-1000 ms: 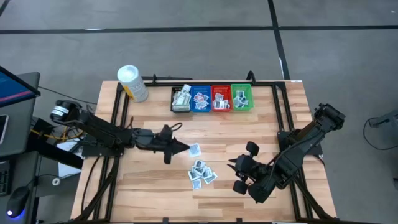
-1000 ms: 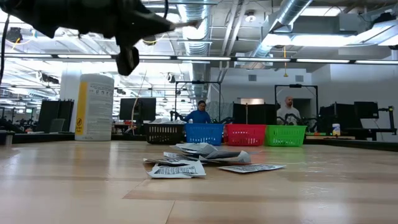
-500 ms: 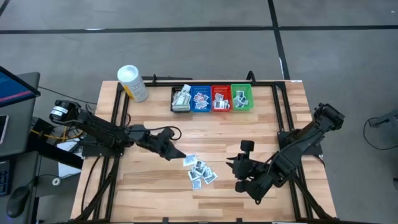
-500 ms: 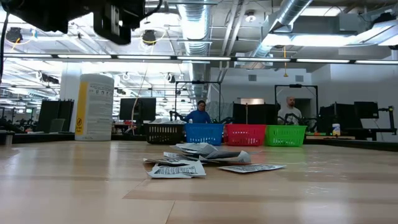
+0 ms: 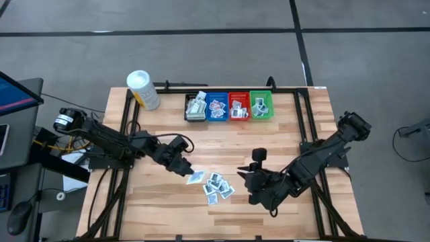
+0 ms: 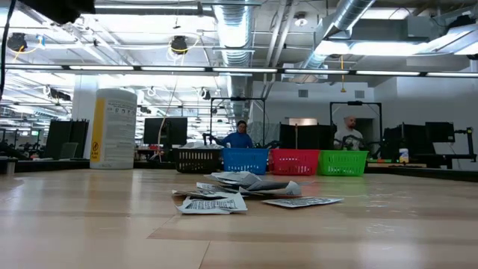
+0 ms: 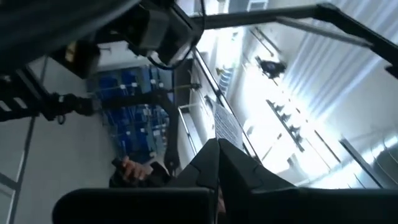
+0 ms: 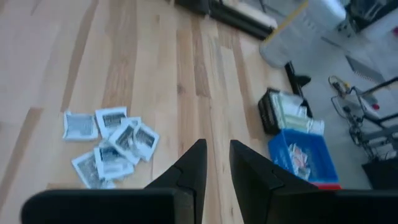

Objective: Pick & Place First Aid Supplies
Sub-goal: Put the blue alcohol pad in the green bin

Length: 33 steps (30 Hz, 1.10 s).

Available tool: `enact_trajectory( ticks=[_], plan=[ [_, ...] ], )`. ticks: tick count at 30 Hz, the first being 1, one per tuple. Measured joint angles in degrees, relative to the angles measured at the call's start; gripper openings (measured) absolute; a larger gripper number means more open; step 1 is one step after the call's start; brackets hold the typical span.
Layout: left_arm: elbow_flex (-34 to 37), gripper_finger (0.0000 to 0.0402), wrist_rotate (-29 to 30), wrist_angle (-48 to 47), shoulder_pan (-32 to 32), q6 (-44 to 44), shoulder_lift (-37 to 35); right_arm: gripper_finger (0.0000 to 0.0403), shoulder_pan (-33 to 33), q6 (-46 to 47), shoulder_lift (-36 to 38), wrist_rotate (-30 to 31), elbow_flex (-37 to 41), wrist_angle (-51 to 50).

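The left gripper [image 5: 186, 173] is closed on a packet high above the table; the right gripper [image 8: 214, 163] is hanging slightly parted; a careless sweep risks scattering packets.

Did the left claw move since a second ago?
Yes. In the high view the left gripper, shut, has swung from pointing toward the green bin side to pointing down at the packet pile, carrying a packet at its tip.
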<state>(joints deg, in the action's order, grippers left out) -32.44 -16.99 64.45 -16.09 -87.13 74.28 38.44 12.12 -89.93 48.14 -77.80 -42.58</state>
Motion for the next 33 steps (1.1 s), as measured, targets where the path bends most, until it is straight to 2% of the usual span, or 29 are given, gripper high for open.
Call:
enact_trajectory(
  ticks=[8, 19, 27, 33],
  plan=[
    [-2.57, 0.0007, -4.5, 0.11, -1.28, 0.09, 0.0, 0.0064, -1.7, -6.54, -0.02, 0.18, 0.0, 6.51],
    [-2.87, 0.0007, -4.55, 0.3, -1.78, -0.24, 0.0, 0.0064, -2.34, -8.14, 0.0, 3.86, 0.0, 8.6],
    [-2.87, 0.0007, -4.55, 0.35, -1.77, -1.76, 0.0, 0.0064, -2.67, -9.8, 0.0, 4.44, 0.0, 8.83],
    [-2.87, 0.0005, -4.55, 0.37, -1.8, -1.86, 0.0, 0.0064, -2.63, -14.71, 0.04, 3.46, 0.0, 9.1]
  ],
)
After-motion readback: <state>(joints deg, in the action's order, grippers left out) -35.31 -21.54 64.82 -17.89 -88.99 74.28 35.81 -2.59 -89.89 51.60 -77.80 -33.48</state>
